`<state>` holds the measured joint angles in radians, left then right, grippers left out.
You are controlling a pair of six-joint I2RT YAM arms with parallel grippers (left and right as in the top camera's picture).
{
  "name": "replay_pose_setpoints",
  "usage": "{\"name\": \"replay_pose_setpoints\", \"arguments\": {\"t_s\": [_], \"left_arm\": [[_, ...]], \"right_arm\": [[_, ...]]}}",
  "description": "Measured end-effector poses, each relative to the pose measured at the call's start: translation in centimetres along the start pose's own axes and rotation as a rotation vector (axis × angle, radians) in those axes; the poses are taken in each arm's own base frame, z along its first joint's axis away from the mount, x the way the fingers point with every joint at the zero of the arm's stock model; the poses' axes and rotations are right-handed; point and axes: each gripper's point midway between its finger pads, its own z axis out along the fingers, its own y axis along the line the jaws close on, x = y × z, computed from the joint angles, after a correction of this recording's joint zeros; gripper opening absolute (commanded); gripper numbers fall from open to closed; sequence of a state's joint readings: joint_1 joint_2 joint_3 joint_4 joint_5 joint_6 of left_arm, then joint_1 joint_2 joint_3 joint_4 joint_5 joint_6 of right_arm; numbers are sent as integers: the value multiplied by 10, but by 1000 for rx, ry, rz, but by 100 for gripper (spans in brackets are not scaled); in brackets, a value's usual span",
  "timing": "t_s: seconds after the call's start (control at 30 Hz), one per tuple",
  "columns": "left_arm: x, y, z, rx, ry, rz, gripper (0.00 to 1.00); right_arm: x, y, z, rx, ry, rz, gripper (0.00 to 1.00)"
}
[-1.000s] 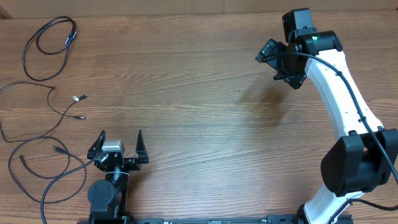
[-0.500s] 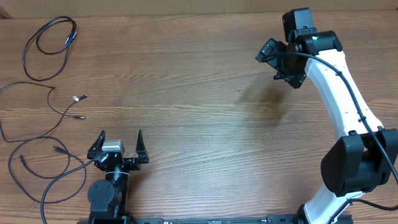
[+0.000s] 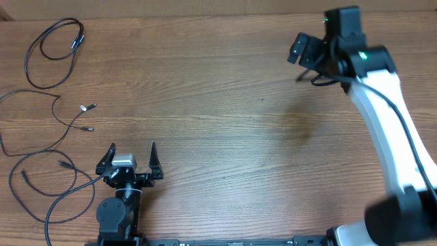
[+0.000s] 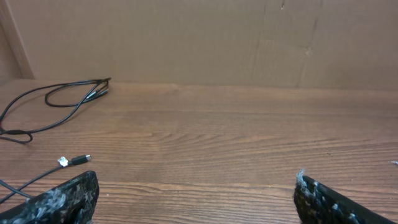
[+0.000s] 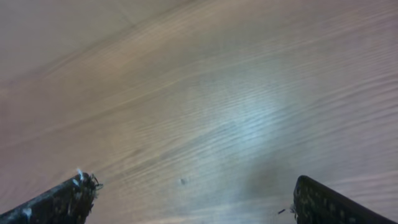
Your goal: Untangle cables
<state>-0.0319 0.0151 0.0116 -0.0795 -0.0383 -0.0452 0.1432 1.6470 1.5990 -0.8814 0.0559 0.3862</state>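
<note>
1. Two claws show, and both have their fingers spread wide with nothing between them. The left claw [image 3: 132, 149] is held well above the wooden worktop [image 3: 218, 137].
2. Several thin black cables [image 3: 87, 128] lie flat on the worktop. All of them are to the left of the left claw, none touching its fingers.
3. Nearest the left claw, just to its left, one cable makes a big loose loop [image 3: 65, 165]. A strand runs close up to the arm behind that claw; whether they touch cannot be told.
4. Beyond the left claw and a little to its left lies a silvery plug [image 3: 85, 107] on the end of a wavy cable.
5. Farthest from the left claw, beyond it and to its left, a doubled-over cable [image 3: 78, 39] rests near the worktop's far edge.
6. The right claw [image 3: 304, 63] hangs well apart from the left claw, far to its right and beyond it, over bare wood. It is blurred in the overhead view.
7. A cardboard wall [image 4: 199, 37] stands past the worktop, straight ahead of the left claw.
</note>
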Motion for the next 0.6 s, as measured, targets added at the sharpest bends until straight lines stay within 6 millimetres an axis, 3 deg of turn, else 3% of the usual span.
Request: {"name": "replay_pose_setpoints", "arguments": {"t_s": [0.07, 0.2, 0.33, 0.5, 0.6], "left_arm": [[0, 0, 0, 0, 0, 0, 100], [0, 0, 0, 0, 0, 0, 100], [0, 0, 0, 0, -1, 0, 100], [0, 0, 0, 0, -1, 0, 100], [0, 0, 0, 0, -2, 0, 100]], "right_arm": [[-12, 4, -23, -57, -129, -49, 100], [-12, -2, -52, -115, -306, -120, 100], [15, -18, -62, -138, -416, -181, 100], [47, -59, -75, -125, -512, -167, 100], [62, -83, -93, -120, -590, -146, 100]]}}
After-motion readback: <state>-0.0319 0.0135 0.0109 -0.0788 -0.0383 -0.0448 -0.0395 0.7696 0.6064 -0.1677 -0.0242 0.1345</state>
